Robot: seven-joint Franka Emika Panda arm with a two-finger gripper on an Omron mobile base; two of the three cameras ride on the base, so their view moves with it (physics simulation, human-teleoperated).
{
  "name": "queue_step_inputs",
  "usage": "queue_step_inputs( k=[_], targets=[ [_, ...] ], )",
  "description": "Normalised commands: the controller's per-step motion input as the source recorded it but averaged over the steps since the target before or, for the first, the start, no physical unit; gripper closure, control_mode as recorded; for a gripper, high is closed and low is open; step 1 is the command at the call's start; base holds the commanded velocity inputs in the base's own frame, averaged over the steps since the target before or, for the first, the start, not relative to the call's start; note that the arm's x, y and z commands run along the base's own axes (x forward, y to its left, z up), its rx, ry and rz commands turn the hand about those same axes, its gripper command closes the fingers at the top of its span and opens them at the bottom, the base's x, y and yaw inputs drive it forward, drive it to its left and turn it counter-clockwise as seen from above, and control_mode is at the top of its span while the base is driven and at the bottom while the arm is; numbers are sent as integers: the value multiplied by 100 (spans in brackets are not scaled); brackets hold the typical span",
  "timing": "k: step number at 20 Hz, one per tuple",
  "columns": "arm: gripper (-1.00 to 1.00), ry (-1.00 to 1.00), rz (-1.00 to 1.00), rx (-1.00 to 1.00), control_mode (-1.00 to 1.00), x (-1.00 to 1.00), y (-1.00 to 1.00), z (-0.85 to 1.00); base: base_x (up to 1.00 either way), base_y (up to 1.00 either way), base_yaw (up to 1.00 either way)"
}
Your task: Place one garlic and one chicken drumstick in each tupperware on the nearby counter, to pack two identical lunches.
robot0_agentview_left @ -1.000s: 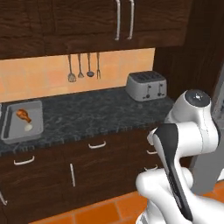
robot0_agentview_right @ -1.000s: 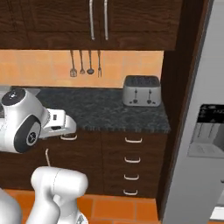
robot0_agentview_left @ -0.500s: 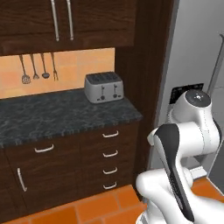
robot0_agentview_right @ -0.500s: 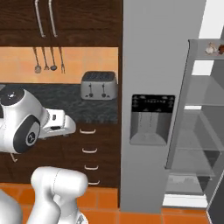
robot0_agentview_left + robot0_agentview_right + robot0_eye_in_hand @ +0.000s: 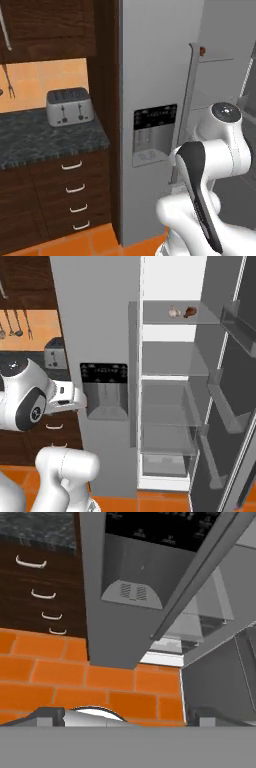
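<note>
Left base view: you had the base facing the fridge point(image 5: 155, 100), closed door and dispenser panel dead ahead. The counter point(image 5: 47, 140) sat left of the fridge with the toaster point(image 5: 70, 106) on it; neither tupperware appeared on that stretch.

Right base view: the fridge's other door stood open. One garlic point(image 5: 173, 311) and one chicken drumstick point(image 5: 190, 311) lay side by side on the fridge's top shelf point(image 5: 177, 318), garlic to the left. Lower shelves looked bare.

Hand view: the gripper point(image 5: 125, 714) pointed down at the orange floor point(image 5: 75, 682) by the fridge's foot, fingers spread wide, nothing between them.

My read: you were on the fetch step. Next move needs the arm raised to that top shelf and lined up on one item.
</note>
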Motion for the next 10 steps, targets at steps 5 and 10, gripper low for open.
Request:
queue_step_inputs(
  k=[5, 10],
  targets=[
    [-100, 0, 0, 0, 100, 0, 0, 0, 45, -92, 3],
    [-100, 0, 0, 0, 100, 0, 0, 0, 42, -44, 10]
  ],
)
